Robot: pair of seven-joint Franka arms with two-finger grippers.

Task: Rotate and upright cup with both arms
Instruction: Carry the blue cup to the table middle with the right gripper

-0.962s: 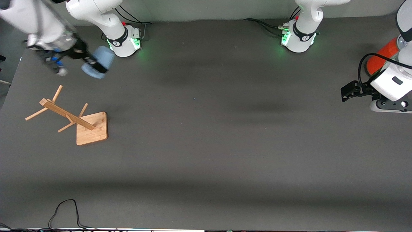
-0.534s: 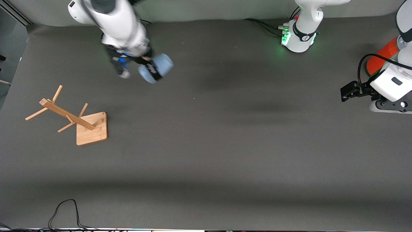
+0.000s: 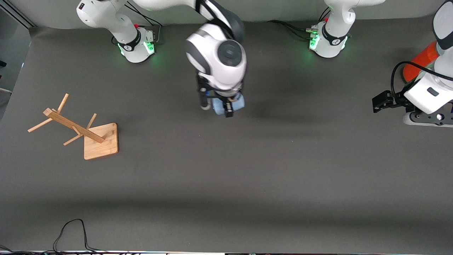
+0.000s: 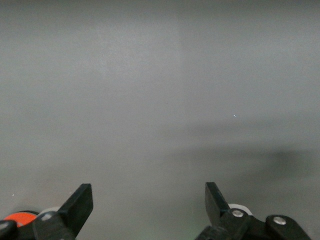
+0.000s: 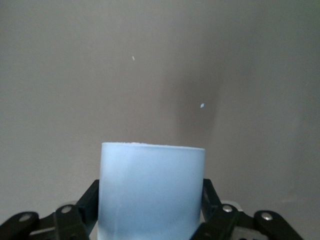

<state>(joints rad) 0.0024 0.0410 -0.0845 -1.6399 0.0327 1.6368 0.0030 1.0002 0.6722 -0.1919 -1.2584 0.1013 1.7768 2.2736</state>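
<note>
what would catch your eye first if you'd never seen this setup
The right pincer, shut on a small pale blue matte cup, over the middle of the dark grey table. Next, the upright light wooden peg rack toward the right arm's end. The left pincer waits open beside a red-orange can.

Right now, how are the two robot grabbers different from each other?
The right gripper is shut on the blue cup, over the middle of the table; the left gripper holds nothing and waits at the left arm's end, beside the orange can. The right gripper's fingers press the cup's sides; the left gripper's fingers stand wide apart. Both are black, with two fingers.
</note>
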